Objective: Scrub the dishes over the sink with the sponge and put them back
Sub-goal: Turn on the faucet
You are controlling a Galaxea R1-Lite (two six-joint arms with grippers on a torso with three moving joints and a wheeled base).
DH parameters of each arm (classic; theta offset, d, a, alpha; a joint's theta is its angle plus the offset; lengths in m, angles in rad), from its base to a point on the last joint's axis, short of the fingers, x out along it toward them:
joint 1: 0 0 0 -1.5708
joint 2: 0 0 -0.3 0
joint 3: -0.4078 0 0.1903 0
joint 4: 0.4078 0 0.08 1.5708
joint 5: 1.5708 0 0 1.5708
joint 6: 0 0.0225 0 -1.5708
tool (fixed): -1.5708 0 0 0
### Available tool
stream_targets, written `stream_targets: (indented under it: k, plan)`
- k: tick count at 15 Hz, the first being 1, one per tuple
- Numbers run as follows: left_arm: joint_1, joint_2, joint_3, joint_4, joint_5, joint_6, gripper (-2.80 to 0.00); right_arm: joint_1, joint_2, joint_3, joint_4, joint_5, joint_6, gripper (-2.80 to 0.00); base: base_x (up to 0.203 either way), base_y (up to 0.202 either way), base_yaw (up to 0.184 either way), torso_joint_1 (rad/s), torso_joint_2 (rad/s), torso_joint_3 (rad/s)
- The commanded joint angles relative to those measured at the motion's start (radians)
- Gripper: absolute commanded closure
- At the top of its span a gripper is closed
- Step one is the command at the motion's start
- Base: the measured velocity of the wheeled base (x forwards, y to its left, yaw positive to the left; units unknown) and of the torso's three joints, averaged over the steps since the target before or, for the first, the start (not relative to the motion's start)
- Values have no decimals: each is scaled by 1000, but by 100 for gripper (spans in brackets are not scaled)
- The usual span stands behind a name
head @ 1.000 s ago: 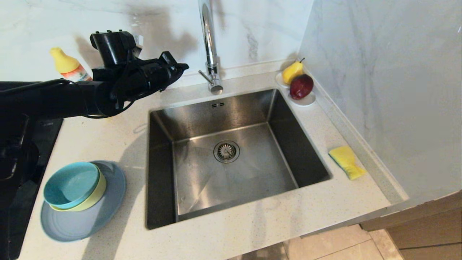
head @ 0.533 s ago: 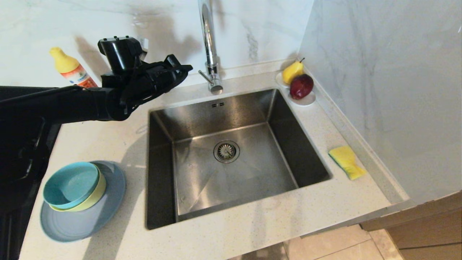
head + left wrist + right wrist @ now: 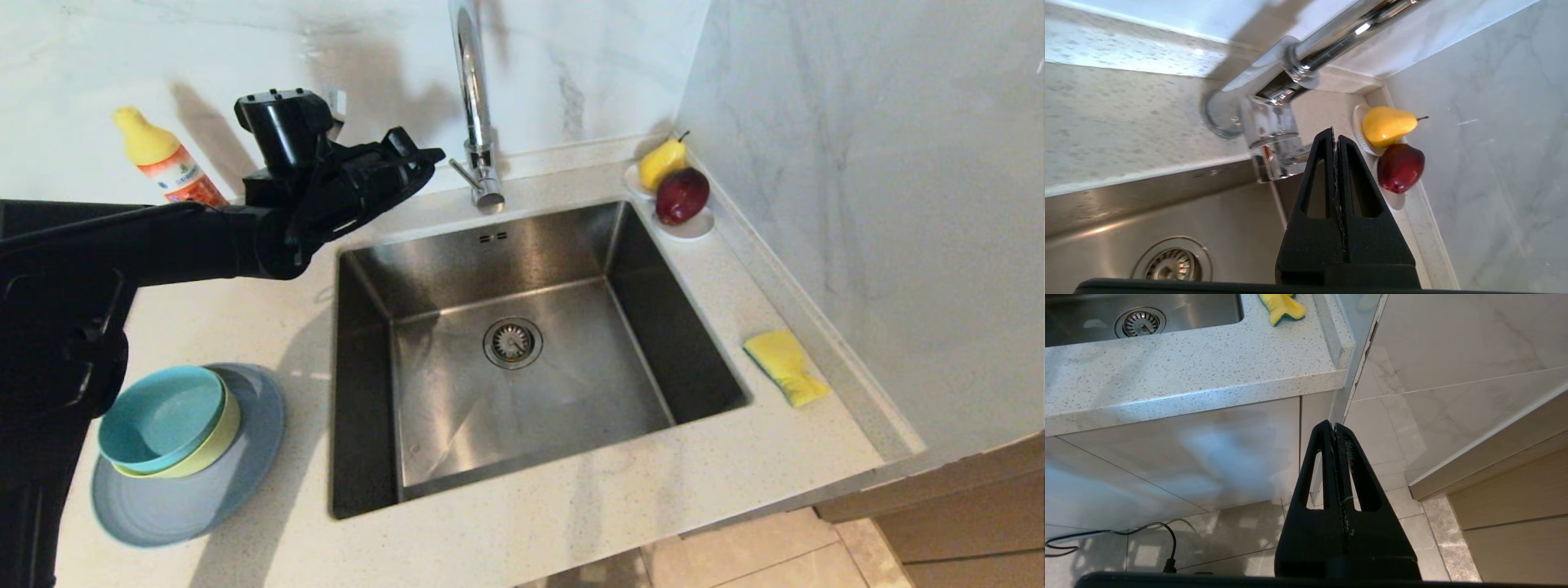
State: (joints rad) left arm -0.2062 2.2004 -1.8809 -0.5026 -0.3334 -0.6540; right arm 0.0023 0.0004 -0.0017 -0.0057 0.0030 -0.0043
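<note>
left gripper (image 3: 429,157): jaws pressed together, empty, just beside tap lever (image 3: 462,172)
right gripper (image 3: 1335,428): closed, empty, parked just past counter's front edge
sponge (image 3: 784,365): likely soft, light; pinch across its narrow middle
teal bowl (image 3: 161,417): likely rigid, smooth; grip at rim

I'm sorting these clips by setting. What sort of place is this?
Most likely a home kitchen: a stainless steel sink with a tall chrome tap set in a speckled countertop, stacked dishes beside it.

Bright even light; soft arm shadow on wall (image 3: 384,73); sink (image 3: 571,245) glints.
</note>
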Motion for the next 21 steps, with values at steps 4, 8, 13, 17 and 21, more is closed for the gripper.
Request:
stream_targets:
  k: [4,8,13,17,21]
  plan:
    - [-21,19,-1,-4,-3,-4,0,0,0,0,0,0,0,0,0,0,0,0,0,0]
    - [-19,32,-3,-5,-1,2,0,-1,0,0,0,0,0,0,0,0,0,0,0,0]
    - [-18,35,-7,-6,-4,3,0,1,0,0,0,0,0,0,0,0,0,0,0,0]
    - [-12,27,-6,-30,-5,10,0,1,0,0,0,0,0,0,0,0,0,0,0,0]
    - [-5,20,-7,-32,-1,54,0,1,-2,0,0,0,0,0,0,0,0,0,0,0]
